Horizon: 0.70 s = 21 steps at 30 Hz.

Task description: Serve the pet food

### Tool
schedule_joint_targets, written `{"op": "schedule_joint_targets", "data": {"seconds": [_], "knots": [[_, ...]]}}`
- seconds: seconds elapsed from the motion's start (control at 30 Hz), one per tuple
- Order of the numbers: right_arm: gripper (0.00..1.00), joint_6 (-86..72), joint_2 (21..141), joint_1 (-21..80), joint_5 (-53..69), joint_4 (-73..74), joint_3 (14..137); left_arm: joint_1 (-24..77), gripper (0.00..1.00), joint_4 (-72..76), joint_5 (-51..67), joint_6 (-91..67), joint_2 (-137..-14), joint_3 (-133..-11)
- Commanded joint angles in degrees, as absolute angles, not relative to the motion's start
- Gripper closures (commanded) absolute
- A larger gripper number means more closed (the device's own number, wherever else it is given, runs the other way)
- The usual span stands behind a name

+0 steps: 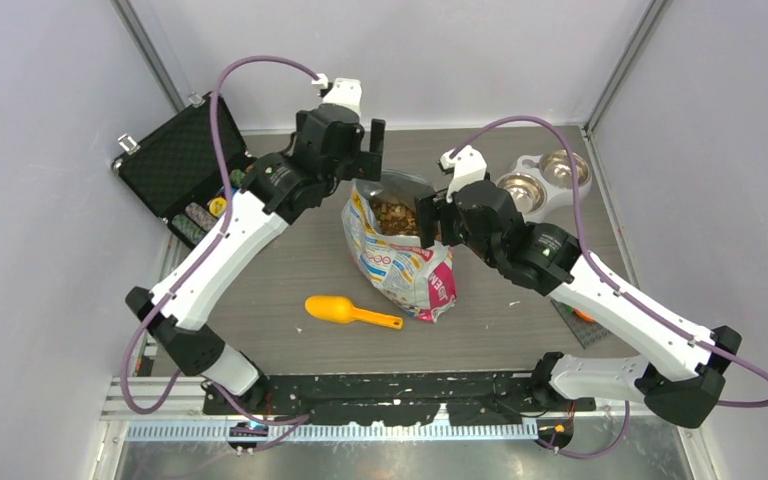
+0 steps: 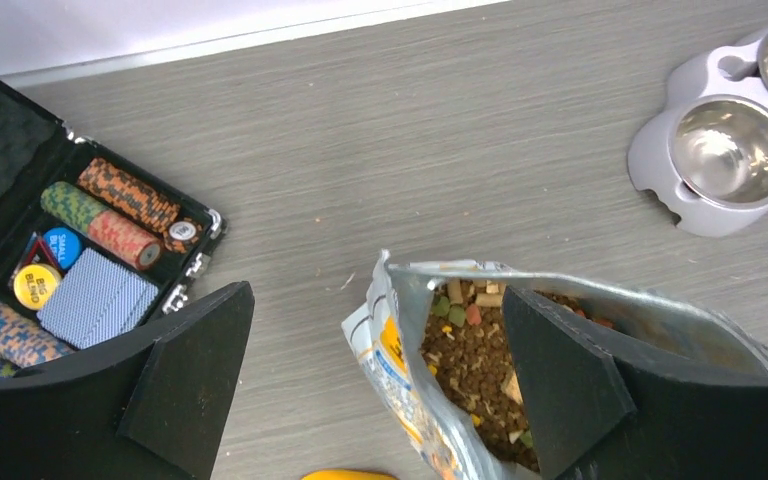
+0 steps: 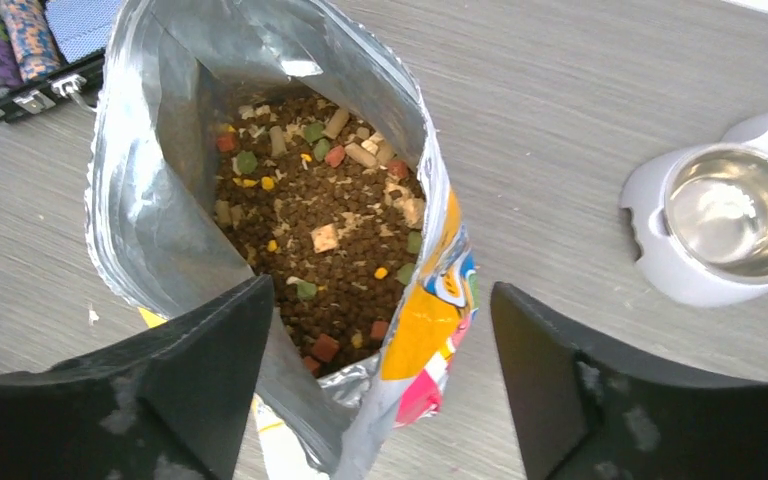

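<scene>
The pet food [image 1: 394, 214] is brown kibble with reddish and greenish bits, inside an open printed foil bag [image 1: 405, 268] standing mid-table. It also shows in the left wrist view [image 2: 470, 350] and the right wrist view [image 3: 330, 240]. My left gripper [image 1: 365, 150] is open above the bag's far left rim. In its wrist view [image 2: 380, 385] the bag's left wall [image 2: 400, 350] stands between the jaws. My right gripper [image 1: 428, 222] is open at the bag's right rim. In its wrist view [image 3: 385, 390] the bag's near wall [image 3: 425, 330] lies between the jaws, which do not touch it.
A yellow scoop [image 1: 345, 311] lies on the table in front of the bag. A grey double bowl stand [image 1: 540, 185] with two empty steel bowls sits at the back right, also in the wrist views [image 2: 730, 150] [image 3: 725, 215]. An open black case of poker chips [image 1: 175, 170] stands at the back left.
</scene>
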State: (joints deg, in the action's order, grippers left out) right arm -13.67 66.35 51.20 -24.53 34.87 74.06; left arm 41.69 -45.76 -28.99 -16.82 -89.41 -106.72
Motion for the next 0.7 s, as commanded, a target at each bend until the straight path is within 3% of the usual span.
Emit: {"op": "schedule_joint_targets", "data": {"seconds": [0.0,0.13,0.43,0.67], "knots": [[0.0,-14.7,63.0,51.2,-27.6,32.4,76.5,41.6,0.01,-43.8,-27.3,-19.6,-83.2,-103.8],[0.05,-16.1,58.7,51.2,-30.5,31.2,74.3,41.7,0.01,-41.7,-26.9,-21.1,-74.0,-94.7],[0.05,-19.3,39.7,51.1,-37.5,34.5,64.6,42.0,0.01,-42.8,-36.5,-38.4,-45.6,-57.3],[0.05,-26.8,25.1,51.2,-37.2,34.5,53.6,42.1,0.01,-46.8,-25.3,-47.7,-41.0,-43.2]]}}
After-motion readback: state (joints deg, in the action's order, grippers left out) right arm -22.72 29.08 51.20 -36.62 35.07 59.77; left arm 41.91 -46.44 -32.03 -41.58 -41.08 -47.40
